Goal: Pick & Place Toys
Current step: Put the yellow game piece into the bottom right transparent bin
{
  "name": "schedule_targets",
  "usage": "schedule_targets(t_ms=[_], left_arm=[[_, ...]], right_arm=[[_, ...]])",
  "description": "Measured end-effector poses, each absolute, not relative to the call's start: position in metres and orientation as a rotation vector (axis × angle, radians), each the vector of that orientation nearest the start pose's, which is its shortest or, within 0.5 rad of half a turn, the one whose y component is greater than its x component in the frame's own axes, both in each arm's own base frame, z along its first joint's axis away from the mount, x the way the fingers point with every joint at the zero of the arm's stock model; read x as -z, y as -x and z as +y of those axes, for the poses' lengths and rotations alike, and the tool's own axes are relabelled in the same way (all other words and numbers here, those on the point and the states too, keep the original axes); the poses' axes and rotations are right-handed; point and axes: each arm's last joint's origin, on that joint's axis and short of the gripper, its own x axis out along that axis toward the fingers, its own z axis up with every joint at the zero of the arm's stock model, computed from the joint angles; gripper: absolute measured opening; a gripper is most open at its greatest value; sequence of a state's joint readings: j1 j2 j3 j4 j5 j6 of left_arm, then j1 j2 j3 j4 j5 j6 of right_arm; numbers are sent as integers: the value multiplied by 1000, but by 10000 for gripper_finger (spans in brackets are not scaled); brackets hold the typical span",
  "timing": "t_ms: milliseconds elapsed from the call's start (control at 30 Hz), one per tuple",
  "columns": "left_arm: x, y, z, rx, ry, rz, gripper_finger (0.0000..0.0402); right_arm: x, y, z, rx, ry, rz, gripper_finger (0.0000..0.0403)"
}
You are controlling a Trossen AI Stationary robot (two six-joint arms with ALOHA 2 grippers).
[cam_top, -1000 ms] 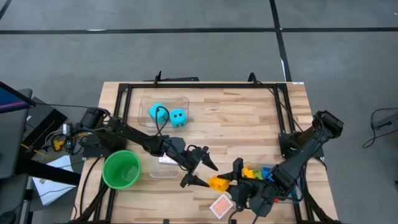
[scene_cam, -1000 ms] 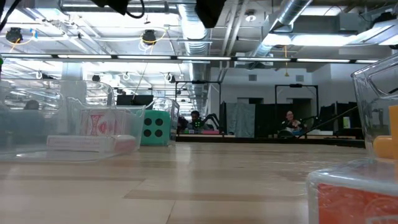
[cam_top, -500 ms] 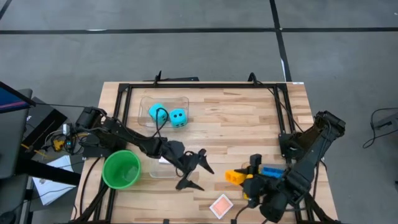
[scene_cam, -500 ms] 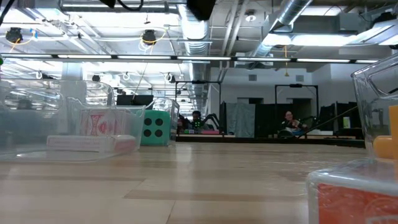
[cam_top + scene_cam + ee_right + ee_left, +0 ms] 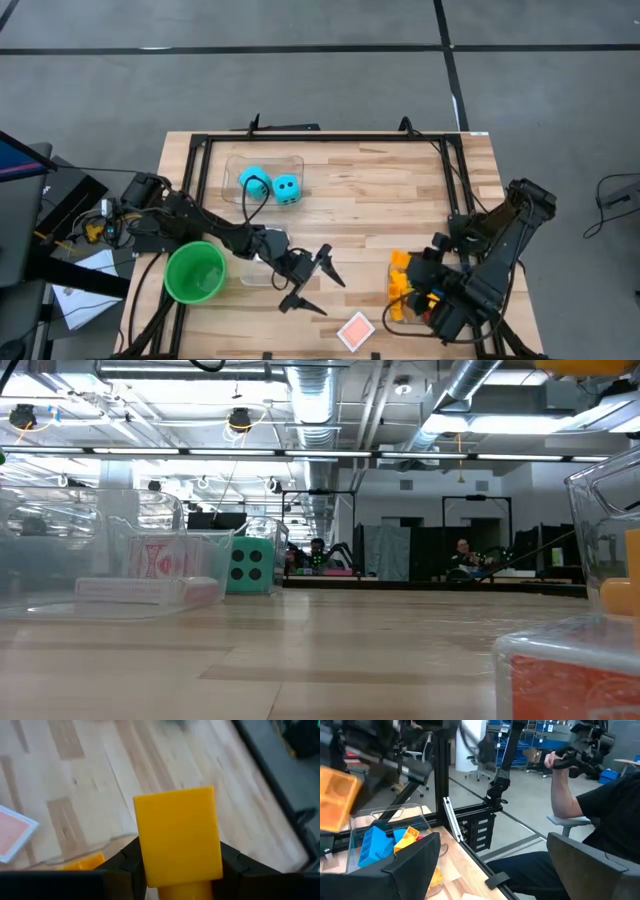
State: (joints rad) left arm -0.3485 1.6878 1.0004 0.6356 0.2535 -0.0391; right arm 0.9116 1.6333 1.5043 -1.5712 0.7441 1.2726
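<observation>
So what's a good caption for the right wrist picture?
Right tool shut on a yellow brick above the wooden table.

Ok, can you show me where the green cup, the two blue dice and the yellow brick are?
green cup (image 5: 195, 272): high view, on its inside floor.
cyan dice (image 5: 286, 188): high view, top face of the right-hand die.
yellow brick (image 5: 179, 836): right wrist view, its flat front face, between the fingers.

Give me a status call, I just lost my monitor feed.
Right end effector shut on yellow brick, above the brick bin. Left end effector open, empty, mid-table. Card loose at the near edge. Nothing in the way.
</observation>
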Motion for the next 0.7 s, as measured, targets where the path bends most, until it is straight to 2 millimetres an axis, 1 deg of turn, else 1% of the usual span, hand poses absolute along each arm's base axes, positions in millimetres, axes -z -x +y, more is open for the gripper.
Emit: schedule_targets(t_ms=[100, 233, 333, 500, 600, 700], left_arm=[[-252, -349, -135, 601, 36, 64, 360], [-252, -350, -133, 597, 35, 64, 360], [-252, -351, -130, 589, 35, 64, 360], [-252, -351, -128, 582, 35, 63, 360], [-252, -352, -128, 582, 35, 63, 360], [-252, -352, -128, 582, 25, 60, 360]], right_arm=[[-297, -183, 205, 554, 88, 1006, 154], [-281, -177, 203, 585, 55, 1135, 134], [-272, -170, 204, 596, 40, 1196, 132], [-265, -156, 216, 623, -101, 1276, 138], [-264, -144, 226, 638, -204, 1282, 154], [-264, -129, 234, 667, -261, 1273, 156]])
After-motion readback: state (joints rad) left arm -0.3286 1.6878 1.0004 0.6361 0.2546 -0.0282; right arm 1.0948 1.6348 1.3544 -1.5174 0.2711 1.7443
